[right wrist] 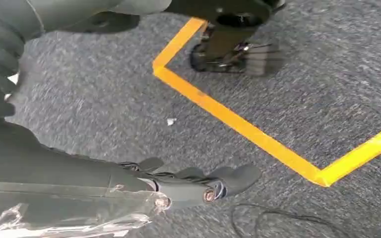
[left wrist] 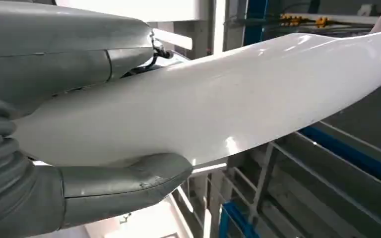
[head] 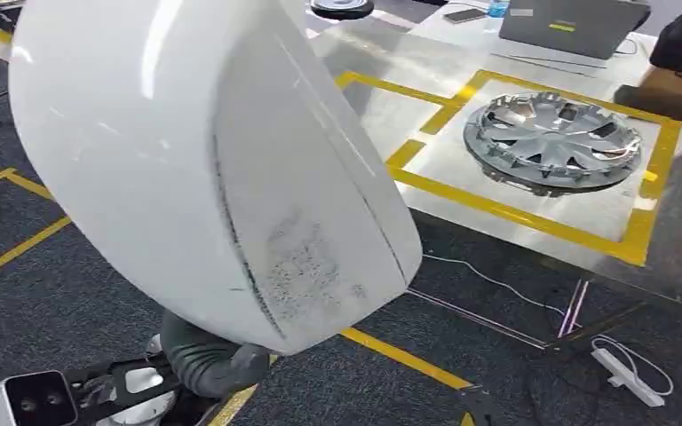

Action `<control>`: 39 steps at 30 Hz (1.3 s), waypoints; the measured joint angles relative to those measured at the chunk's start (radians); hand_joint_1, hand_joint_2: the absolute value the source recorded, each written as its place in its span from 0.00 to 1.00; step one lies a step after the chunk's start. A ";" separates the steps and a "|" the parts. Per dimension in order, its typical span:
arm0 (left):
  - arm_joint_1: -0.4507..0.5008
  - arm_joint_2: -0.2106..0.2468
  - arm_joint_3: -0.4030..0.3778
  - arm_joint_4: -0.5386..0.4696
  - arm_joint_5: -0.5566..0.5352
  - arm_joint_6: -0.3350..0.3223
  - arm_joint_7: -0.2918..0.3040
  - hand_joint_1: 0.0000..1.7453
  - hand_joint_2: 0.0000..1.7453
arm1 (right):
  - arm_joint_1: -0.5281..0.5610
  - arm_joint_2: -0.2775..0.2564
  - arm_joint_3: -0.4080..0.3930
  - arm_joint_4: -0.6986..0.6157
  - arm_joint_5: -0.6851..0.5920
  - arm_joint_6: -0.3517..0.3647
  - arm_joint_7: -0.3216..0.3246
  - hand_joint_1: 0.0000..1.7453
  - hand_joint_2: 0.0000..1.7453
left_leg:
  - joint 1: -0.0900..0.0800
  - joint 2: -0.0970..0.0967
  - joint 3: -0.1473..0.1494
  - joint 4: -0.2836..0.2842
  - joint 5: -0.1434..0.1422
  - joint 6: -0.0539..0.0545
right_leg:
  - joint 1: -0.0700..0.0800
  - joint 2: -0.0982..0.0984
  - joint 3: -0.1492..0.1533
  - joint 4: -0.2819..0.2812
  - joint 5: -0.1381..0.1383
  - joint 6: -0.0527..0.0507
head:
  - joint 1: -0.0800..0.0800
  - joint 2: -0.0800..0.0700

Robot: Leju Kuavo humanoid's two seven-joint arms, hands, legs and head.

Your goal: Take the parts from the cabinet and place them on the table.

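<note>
Glossy white and curved, the big panel (head: 204, 160) sits in the left robot hand (left wrist: 69, 124), thumb under one edge and fingers over the top, carried short of the desk (head: 426, 67) where a silver hubcap (head: 551, 138) already lies in the yellow-taped square. Looks stiff, light-ish and slippery, so I'd keep gripping that rim. The right robot hand (right wrist: 193, 183) hangs over carpet, fingers loosely apart, holding nothing.

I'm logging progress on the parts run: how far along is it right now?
One part looks delivered: a silver wheel cover lies inside the yellow-taped square on the table. In hand: the left hand grips a large white panel, carried above the floor short of the table. Left: setting that panel down. The right hand hangs near the floor.
</note>
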 joint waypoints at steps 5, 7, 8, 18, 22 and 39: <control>-0.001 0.000 -0.003 0.000 0.000 0.000 0.000 1.00 1.00 | 0.004 0.000 0.000 0.000 0.000 0.000 0.000 0.00 1.00 | -0.001 0.054 0.012 0.000 -0.009 -0.006 | 0.001 -0.028 0.094 -0.150 0.098 -0.001 | 0.001 0.000; -0.001 0.000 -0.004 0.000 0.000 0.000 0.000 1.00 1.00 | -0.001 0.000 0.000 0.000 0.000 0.000 0.000 0.00 1.00 | -0.012 0.067 0.018 0.003 -0.018 -0.018 | 0.007 -0.069 0.148 -0.241 0.108 -0.012 | -0.001 0.000; -0.002 0.001 -0.004 0.000 0.000 0.000 0.000 1.00 1.00 | -0.002 0.000 0.000 0.000 0.000 0.000 0.000 0.00 1.00 | -0.011 0.073 0.019 0.002 -0.017 -0.021 | 0.008 -0.057 0.145 -0.240 0.111 -0.018 | -0.002 0.000; -0.004 0.005 -0.006 0.000 -0.003 -0.007 0.000 1.00 1.00 | -0.001 0.001 0.001 0.000 0.006 0.002 0.010 0.00 1.00 | -0.003 0.006 -0.127 0.284 -0.125 -0.052 | 0.000 0.046 0.140 -0.247 0.119 -0.050 | -0.008 0.000; -0.004 0.005 -0.007 0.000 -0.010 -0.008 0.000 1.00 1.00 | -0.002 0.001 0.002 0.000 0.006 0.002 0.010 0.00 1.00 | 0.007 -0.087 0.004 0.008 -0.003 -0.043 | 0.002 0.095 0.136 -0.241 0.122 -0.035 | -0.009 0.000; -0.010 0.003 -0.014 0.000 -0.015 -0.002 0.000 1.00 1.00 | -0.007 0.000 0.005 0.000 0.006 0.003 0.011 0.00 1.00 | -0.014 0.080 0.030 -0.003 -0.021 -0.024 | 0.004 -0.066 0.139 -0.239 0.116 -0.016 | 0.001 0.000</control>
